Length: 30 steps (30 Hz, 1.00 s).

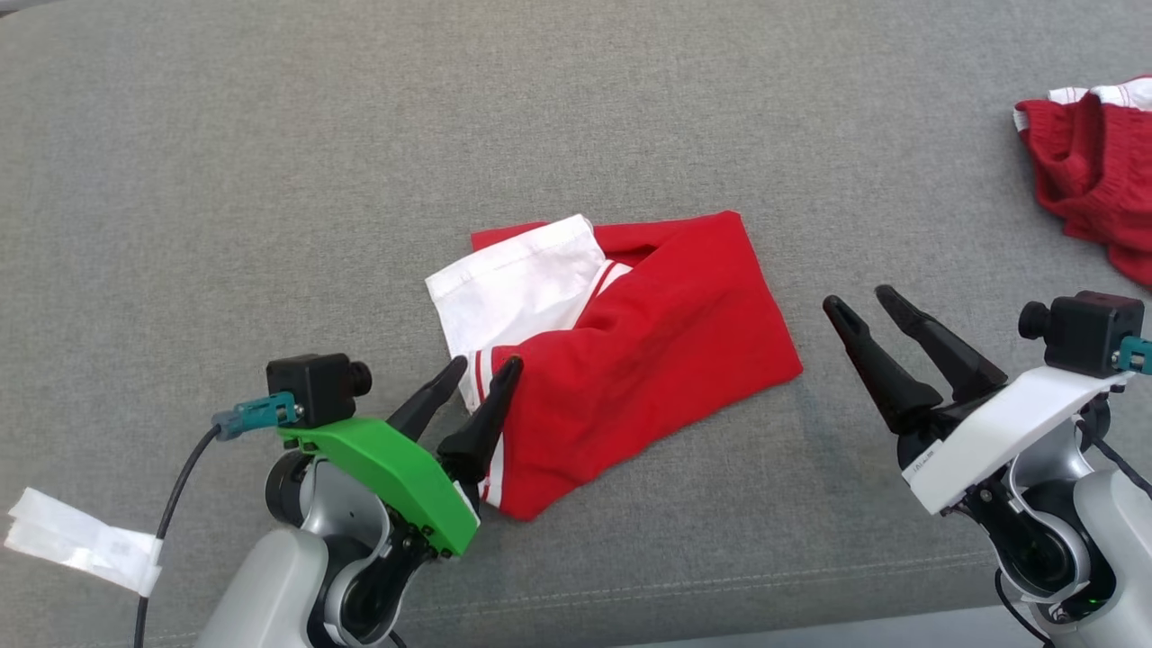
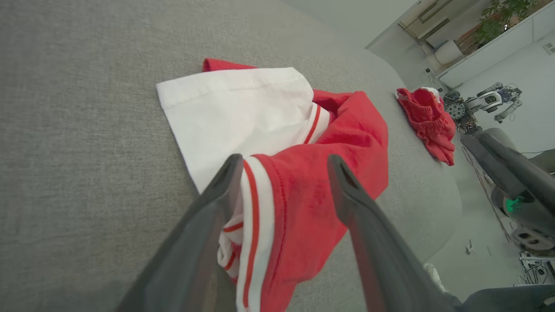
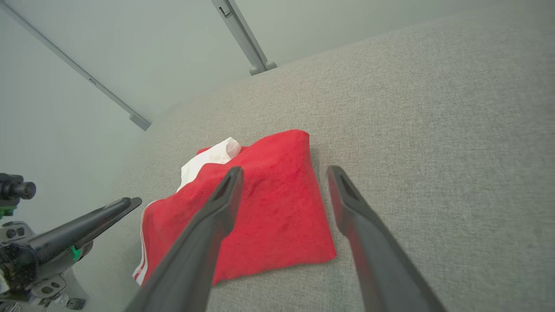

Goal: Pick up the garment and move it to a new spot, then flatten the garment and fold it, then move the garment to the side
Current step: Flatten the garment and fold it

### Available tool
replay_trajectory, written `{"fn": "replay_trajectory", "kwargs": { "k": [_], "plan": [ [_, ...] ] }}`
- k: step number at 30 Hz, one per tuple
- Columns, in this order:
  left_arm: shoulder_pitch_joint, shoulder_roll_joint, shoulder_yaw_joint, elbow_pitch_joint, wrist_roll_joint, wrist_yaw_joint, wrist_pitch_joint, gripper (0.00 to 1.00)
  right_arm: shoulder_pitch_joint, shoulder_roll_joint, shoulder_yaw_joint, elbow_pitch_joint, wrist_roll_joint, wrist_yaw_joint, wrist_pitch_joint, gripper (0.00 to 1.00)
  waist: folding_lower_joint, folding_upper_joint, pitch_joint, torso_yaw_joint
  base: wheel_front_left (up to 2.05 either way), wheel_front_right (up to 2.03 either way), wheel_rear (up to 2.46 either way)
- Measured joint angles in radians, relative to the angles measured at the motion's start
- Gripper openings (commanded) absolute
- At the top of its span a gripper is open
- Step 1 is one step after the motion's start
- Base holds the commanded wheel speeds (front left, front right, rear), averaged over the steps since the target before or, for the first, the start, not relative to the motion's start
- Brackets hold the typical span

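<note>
The garment [image 1: 648, 342] lies loosely bunched at the middle of the cushion [image 1: 270, 135]; flattening and folding it are still to be done. The left gripper [image 1: 487, 364], wide open and empty, hovers over its striped hem. The right gripper [image 1: 859, 299], equally open and empty, sits nearby.

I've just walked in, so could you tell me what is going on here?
A loosely bunched red-and-white fabric garment lies on the grey upholstered surface. The robot's left end effector is open, straddling its striped near edge without gripping. The right end effector, also open, hovers apart to the garment's right. A crumpled red cloth garment lies far right.
</note>
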Motion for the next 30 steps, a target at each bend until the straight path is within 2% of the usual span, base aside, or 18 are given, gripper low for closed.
{"fn": "replay_trajectory", "kwargs": {
  "k": [5,21,24,30],
  "plan": [
    [-0.014,0.012,-0.005,0.051,-0.028,0.013,0.062,1.0,0.025,-0.005,-0.019,-0.01,-0.001,-0.009,-0.026,1.0,0.0,0.0,0.019,-0.027,0.0,0.0,0.0],
    [-0.076,-0.001,-0.029,0.063,-0.06,0.004,0.124,1.0,0.053,-0.008,-0.021,-0.028,-0.001,-0.013,-0.043,1.0,0.0,0.0,0.012,-0.004,0.0,0.0,0.0],
    [-0.077,-0.002,-0.032,0.069,-0.06,0.004,0.137,0.95,0.057,-0.008,-0.021,-0.029,-0.001,-0.013,-0.05,1.0,0.0,0.0,0.009,-0.005,0.0,0.0,0.0],
    [-0.078,-0.001,-0.032,0.079,-0.06,0.004,0.15,0.93,0.058,-0.008,-0.019,-0.034,-0.001,-0.012,-0.05,1.0,0.0,0.0,0.007,-0.008,0.0,0.0,0.0]
  ]
}}
